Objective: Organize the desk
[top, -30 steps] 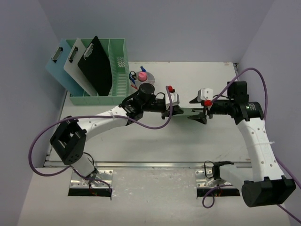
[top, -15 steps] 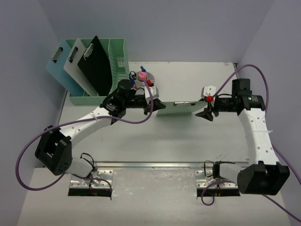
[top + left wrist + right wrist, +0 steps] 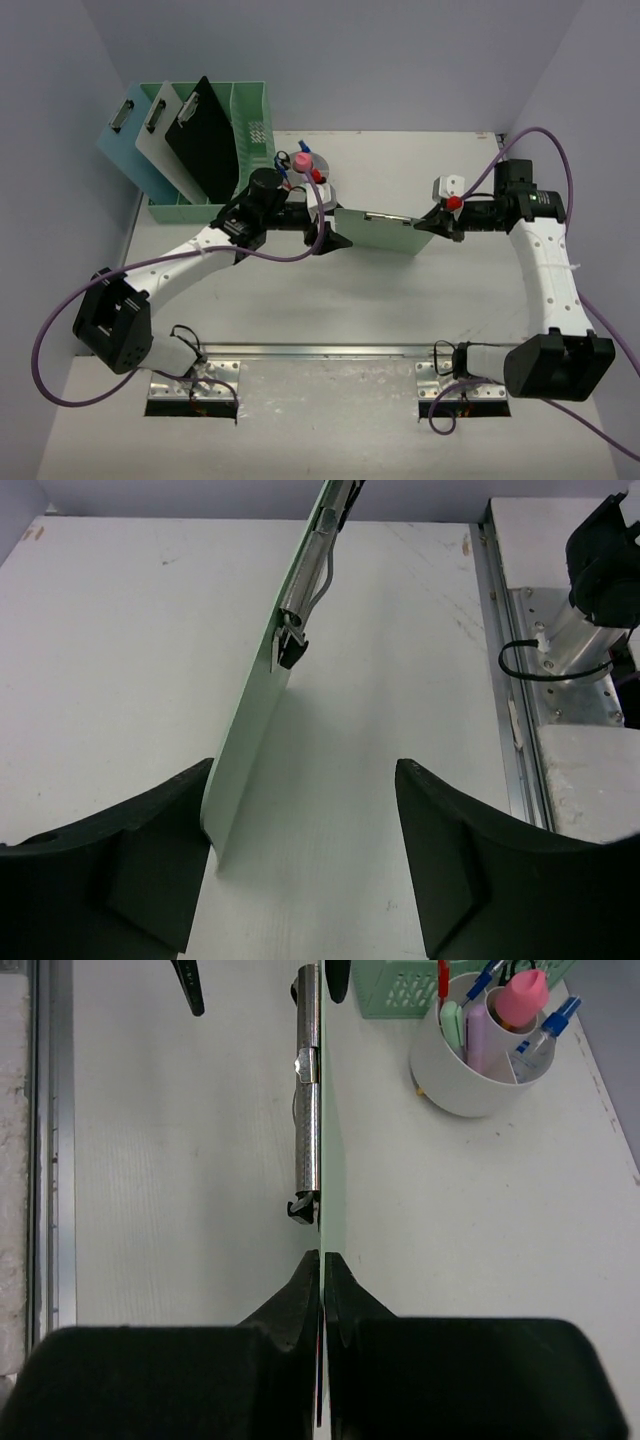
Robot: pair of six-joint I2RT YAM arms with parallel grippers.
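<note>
**Two-arm handling of a clipboard over the desk.** The white, flat rectangular worktop (image 3: 300,300) forms the floor of the lavender-walled enclosure. It runs from the metal rail at the near edge to the back wall.

A thin, mint-green rigid clipboard with a metal spring clip (image 3: 378,231) is held on edge over mid-worktop, between the two arms. The right gripper (image 3: 426,224) has its fingers pressed together on the end of the board nearest it. In the right wrist view the board runs edge-on, straight out from between them.

The left gripper (image 3: 330,225) straddles the opposite end with its fingers apart, one on each side of the board. In the left wrist view the board lies close to one finger and well clear of the other, so no grip is made there. Whether the board's lower corner rests on the worktop cannot be told.

At the back left stands a mint-green slotted file rack (image 3: 200,212) holding a blue, a white and a black clipboard. Beside it is a round white pen cup (image 3: 305,172).

**Judged handling.** The board looks light, stiff and smooth-faced, so a single edge pinch may let it pivot or slip. Hold is best taken on a bare edge away from the clip. The worktop appears hard and slick, offering little friction to a sliding board.
</note>
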